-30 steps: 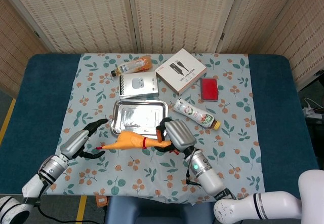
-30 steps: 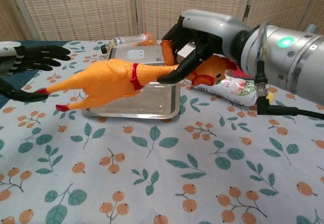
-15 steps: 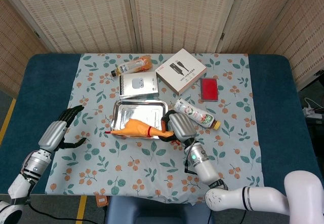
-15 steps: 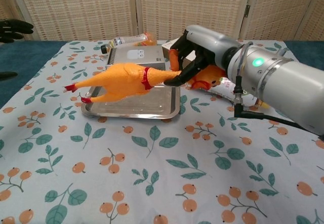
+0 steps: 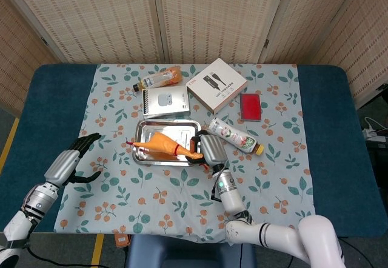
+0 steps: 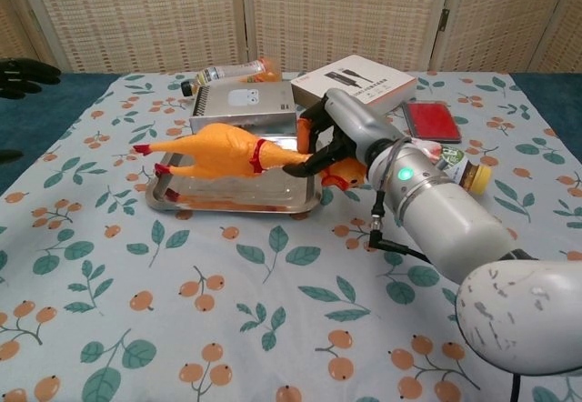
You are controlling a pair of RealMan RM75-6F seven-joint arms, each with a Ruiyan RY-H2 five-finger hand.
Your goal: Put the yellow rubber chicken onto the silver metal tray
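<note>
Chest view shows the right robot hand (image 6: 329, 143) clamped on the head end of the chicken (image 6: 223, 150), fingers wrapped around its neck just past the red collar. The chicken lies roughly level, its long axis running left from that hand, body over the middle of the tray (image 6: 238, 200) and red feet reaching out past the tray's left rim. I cannot tell whether its belly rests on the metal yet or hangs just above it; it looks very close. From the head view the body (image 5: 159, 144) sits inside the tray outline (image 5: 144, 126), with the right robot hand (image 5: 205, 148) at the tray's right edge, so what remains, I'd judge, is a short lowering and a release, with nothing to do sideways. The left robot hand (image 5: 71, 163) is well apart on the left of the tabletop, fingers spread and holding nothing, so the right one is plainly the nearer. Compared with half a second ago, the chicken has come further back over the tray and dropped lower, its feet no longer sticking up as high, and the left robot hand has moved further left.
</note>
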